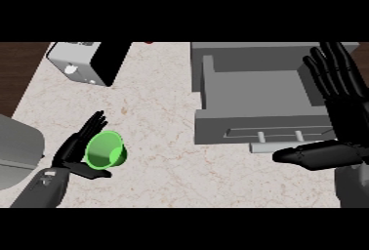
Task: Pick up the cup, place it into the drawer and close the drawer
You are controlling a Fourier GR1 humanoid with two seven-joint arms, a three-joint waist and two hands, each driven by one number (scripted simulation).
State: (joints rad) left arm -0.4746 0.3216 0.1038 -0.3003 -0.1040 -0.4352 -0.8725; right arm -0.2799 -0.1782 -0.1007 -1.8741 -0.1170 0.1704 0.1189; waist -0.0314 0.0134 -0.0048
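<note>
Left hand (71,152) was open, green cup (106,150) between thumb and fingers, standing on counter (158,117). Right hand (349,122) was released, fingers straight up, beside open drawer (238,122).

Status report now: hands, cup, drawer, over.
Left robot hand open at cup. Right robot hand open by drawer. Drawer open; nothing between.

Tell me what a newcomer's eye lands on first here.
The bright green cup stands out at lower left, standing on the counter by the open left hand. At upper right a grey drawer stands open, with the right hand open and upright beside it at the right edge.
</note>
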